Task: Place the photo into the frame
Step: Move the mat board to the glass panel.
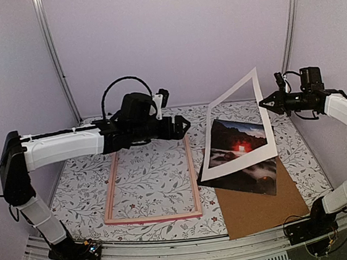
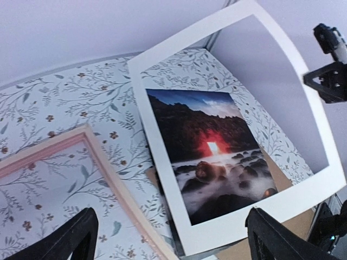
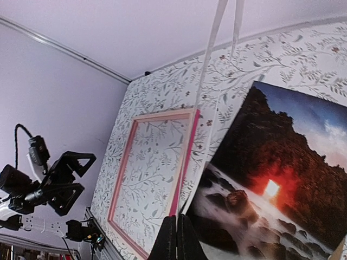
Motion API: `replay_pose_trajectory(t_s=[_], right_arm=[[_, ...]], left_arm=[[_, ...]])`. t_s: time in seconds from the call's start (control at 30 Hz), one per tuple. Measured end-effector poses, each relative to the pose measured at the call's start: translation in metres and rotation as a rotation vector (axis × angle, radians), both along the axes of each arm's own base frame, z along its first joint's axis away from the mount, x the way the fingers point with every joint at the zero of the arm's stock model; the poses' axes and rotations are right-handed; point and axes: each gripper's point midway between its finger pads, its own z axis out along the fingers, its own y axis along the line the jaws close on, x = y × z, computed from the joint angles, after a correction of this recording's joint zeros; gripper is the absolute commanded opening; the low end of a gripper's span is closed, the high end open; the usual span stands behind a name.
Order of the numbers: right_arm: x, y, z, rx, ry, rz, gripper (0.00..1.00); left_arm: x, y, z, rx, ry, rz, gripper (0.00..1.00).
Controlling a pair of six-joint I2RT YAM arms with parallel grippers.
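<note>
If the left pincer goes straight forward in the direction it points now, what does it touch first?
Probably the near border of the white mat, which the right pincer holds up by its right side; the photo lies just behind it. Depth is unclear, so the left pincer could pass above that border.

My top view sits above and behind both arm bases, looking down and forward over the whole table (image 1: 81, 195). My left wrist camera rides high, facing rightward and down at the photo (image 2: 211, 157). My right wrist camera sits close, looking leftward along the white mat (image 2: 293, 194), edge-on. All three share the photo and the frame (image 1: 153, 218).
</note>
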Motion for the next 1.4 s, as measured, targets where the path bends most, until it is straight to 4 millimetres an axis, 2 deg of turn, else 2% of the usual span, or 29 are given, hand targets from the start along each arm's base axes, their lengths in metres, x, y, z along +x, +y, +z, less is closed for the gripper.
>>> replay_pose_trajectory(t_s=[0.1, 0.13, 0.3, 0.37, 0.43, 0.57, 0.7, 0.83, 0.93, 1.03, 1.17, 1.23, 1.3, 1.4], right_arm=[[-0.003, 0.035, 0.044, 0.023, -0.074, 0.083, 0.0], [-0.003, 0.039, 0.057, 0.031, -0.096, 0.092, 0.0], [-0.031, 0.12, 0.137, 0.099, -0.229, 0.295, 0.0], [-0.039, 0.148, 0.157, 0.127, -0.254, 0.363, 0.0], [-0.044, 0.174, 0.165, 0.151, -0.257, 0.422, 0.0], [-0.049, 0.225, 0.163, 0.198, -0.215, 0.528, 0.0], [-0.054, 0.259, 0.143, 0.233, -0.135, 0.59, 0.0], [-0.048, 0.27, 0.113, 0.233, -0.063, 0.574, 0.0], [-0.035, 0.272, 0.069, 0.213, 0.014, 0.531, 0.0], [-0.023, 0.276, 0.015, 0.198, 0.106, 0.496, 0.0], [-0.01, 0.275, -0.074, 0.164, 0.278, 0.416, 0.0], [-0.008, 0.27, -0.103, 0.153, 0.335, 0.375, 0.0], [-0.006, 0.264, -0.121, 0.149, 0.371, 0.332, 0.0], [-0.001, 0.257, -0.128, 0.162, 0.374, 0.285, 0.0]], left_arm=[[0.015, 0.046, -0.001, 0.009, 0.006, 0.097, 0.98], [0.021, 0.065, -0.006, 0.016, 0.014, 0.136, 0.98], [0.034, 0.162, -0.04, 0.073, 0.09, 0.339, 0.99], [0.035, 0.197, -0.05, 0.083, 0.112, 0.416, 0.99], [0.031, 0.23, -0.058, 0.08, 0.131, 0.489, 0.99], [0.013, 0.285, -0.078, 0.062, 0.177, 0.609, 1.0], [-0.005, 0.322, -0.085, 0.018, 0.19, 0.709, 1.0], [-0.015, 0.343, -0.059, -0.039, 0.118, 0.782, 1.0], [-0.019, 0.353, -0.036, -0.066, 0.048, 0.822, 1.0], [-0.02, 0.359, -0.03, -0.066, 0.025, 0.848, 1.0], [-0.016, 0.357, -0.046, -0.034, 0.068, 0.839, 1.0], [-0.013, 0.352, -0.064, -0.007, 0.123, 0.813, 1.0], [-0.011, 0.344, -0.086, 0.017, 0.189, 0.776, 1.0], [-0.01, 0.334, -0.112, 0.034, 0.268, 0.727, 1.0]])
